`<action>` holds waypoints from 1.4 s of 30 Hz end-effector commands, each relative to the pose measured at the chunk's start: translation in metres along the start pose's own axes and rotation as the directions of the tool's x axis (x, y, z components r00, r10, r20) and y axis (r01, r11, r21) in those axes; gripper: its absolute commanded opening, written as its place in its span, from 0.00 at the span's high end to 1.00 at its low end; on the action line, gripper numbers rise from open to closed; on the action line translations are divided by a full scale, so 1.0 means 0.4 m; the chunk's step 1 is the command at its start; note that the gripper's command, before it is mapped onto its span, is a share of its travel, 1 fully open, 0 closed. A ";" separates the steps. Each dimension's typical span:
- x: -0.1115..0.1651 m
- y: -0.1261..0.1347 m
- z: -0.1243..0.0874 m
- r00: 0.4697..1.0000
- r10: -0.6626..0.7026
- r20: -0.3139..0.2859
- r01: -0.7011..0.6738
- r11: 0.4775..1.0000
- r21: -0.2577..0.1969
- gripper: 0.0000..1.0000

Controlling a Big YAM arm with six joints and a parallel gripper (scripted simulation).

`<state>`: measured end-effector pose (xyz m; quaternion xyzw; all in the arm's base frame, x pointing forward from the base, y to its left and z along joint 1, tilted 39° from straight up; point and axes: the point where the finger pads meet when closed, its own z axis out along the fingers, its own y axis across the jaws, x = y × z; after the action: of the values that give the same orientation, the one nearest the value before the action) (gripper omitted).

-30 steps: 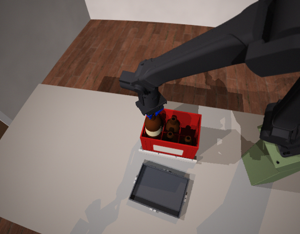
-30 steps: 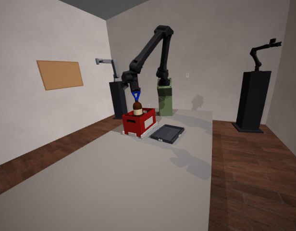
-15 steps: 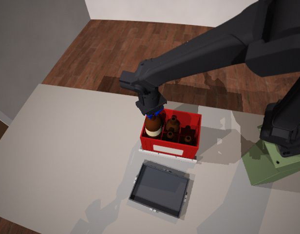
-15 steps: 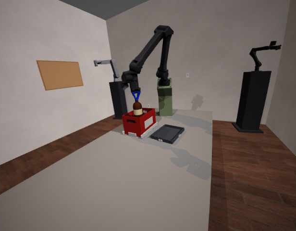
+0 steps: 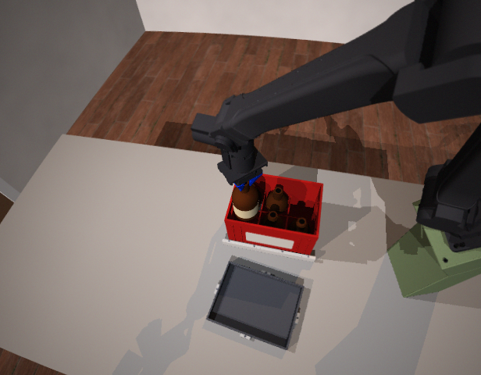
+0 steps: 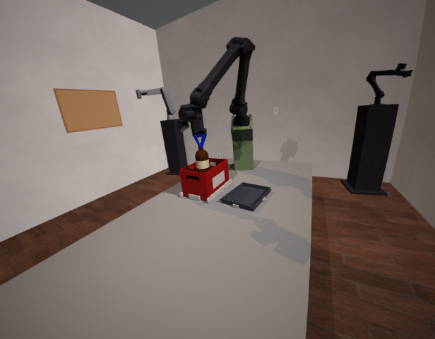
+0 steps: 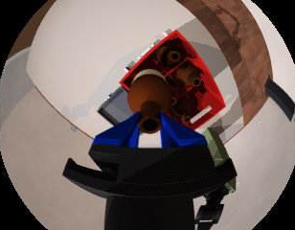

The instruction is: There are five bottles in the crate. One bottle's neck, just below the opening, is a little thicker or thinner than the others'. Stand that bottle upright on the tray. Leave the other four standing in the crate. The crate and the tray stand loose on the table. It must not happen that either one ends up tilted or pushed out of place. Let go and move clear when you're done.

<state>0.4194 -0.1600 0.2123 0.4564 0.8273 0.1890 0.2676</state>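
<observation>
Jaws pinch the neck of a bottle [image 5: 245, 202] raised partway out of the crate [image 5: 272, 236], upright, beside the tray [image 5: 216, 300].

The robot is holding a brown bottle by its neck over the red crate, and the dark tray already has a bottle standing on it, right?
Not quite. The gripper does grip the brown bottle by its neck, partly lifted out of the red crate. But the dark tray holds no bottle; the top view shows it bare inside.

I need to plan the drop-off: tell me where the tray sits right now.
In the top view the dark tray lies on the table, just in front of the red crate's labelled side, apart from it.
</observation>
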 end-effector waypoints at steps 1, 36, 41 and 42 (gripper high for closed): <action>-0.058 0.050 -0.059 0.998 -0.027 0.058 0.029 0.999 -0.034 1.00; -0.059 0.049 -0.072 0.998 -0.024 0.058 0.026 0.999 -0.033 1.00; -0.061 0.053 -0.088 0.998 -0.025 0.062 0.027 0.999 -0.035 1.00; -0.062 0.053 -0.092 0.998 -0.025 0.062 0.027 0.999 -0.035 1.00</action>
<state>0.4153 -0.1608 0.2190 0.4578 0.8267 0.1894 0.2668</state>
